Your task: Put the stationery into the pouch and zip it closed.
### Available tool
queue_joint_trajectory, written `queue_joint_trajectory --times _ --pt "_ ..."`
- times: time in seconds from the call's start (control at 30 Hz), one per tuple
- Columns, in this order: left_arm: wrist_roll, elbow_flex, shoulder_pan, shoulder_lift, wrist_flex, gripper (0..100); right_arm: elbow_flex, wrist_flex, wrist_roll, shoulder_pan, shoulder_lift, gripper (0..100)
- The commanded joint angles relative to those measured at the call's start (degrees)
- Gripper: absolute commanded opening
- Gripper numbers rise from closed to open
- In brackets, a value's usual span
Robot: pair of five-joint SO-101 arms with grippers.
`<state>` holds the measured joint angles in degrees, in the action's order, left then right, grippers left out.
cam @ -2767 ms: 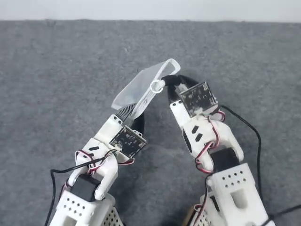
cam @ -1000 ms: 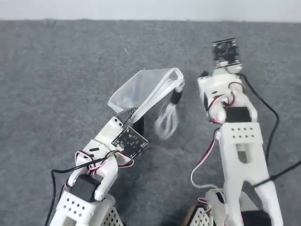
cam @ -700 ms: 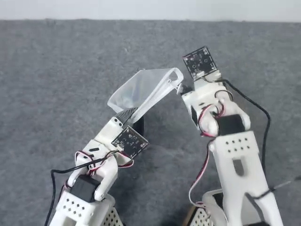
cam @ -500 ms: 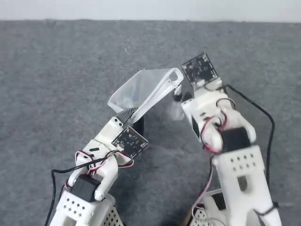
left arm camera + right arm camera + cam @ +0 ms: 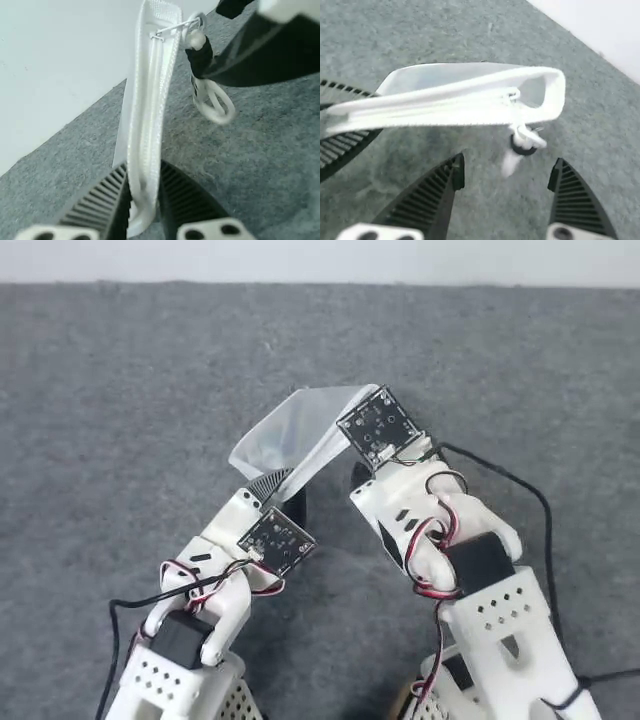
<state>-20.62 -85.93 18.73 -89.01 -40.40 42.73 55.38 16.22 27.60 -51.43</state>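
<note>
Hanging from the far end of the pouch, the zip pull is what the next move turns on. It dangles just beyond the right hand, in line with the gap between its fingers, which stand wide apart and hold nothing. A short advance along that line should bring the pull between them, I judge.

From the high view, the pouch is off the desk, its long axis slanting up and away from the left hand toward the right arm. The left hand is clamped on the near end, so the right is the nearer one to the pull.

The left wrist view looks along the zip edge-on: the pouch rises from the closed left hand, and the pull hangs at the top with a white ring below it. A dark right finger sits just beside it; whether they touch I cannot tell. The right wrist view instead shows the zip side-on, with a small open loop past the slider. In the high view the right wrist covers that end.
</note>
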Motion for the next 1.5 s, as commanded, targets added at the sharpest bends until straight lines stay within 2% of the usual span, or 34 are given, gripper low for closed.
queue_joint_trajectory --times 0.0,0.23,0.43,0.67,0.77,1.1,1.47 --pt "-0.4 2.2 -1.2 -0.3 -0.7 1 -0.2 -5.1 0.8 0.4 2.8 26.0" --pt "-0.4 2.2 -1.2 -0.3 -0.7 1 -0.4 -12.4 0.4 -4.9 10.3 23.6" --pt "-0.4 2.2 -1.2 -0.3 -0.7 1 -0.4 -14.6 0.8 -5.2 10.1 0.0" --pt "-0.5 1.9 -1.1 -0.3 -0.7 1 -0.3 -15.4 0.3 -11.3 6.0 0.6" --pt "-0.5 1.9 -0.9 -0.3 -0.7 1 -0.1 -19.0 -1.4 -13.2 7.1 0.6" --pt "-0.5 1.8 -0.8 -0.3 -0.8 1 -1.0 -33.1 -5.1 -19.9 18.8 0.6" --pt "-0.5 1.8 -0.8 -0.3 -1.0 1 -10.9 -33.4 -6.1 -23.4 32.7 0.6"
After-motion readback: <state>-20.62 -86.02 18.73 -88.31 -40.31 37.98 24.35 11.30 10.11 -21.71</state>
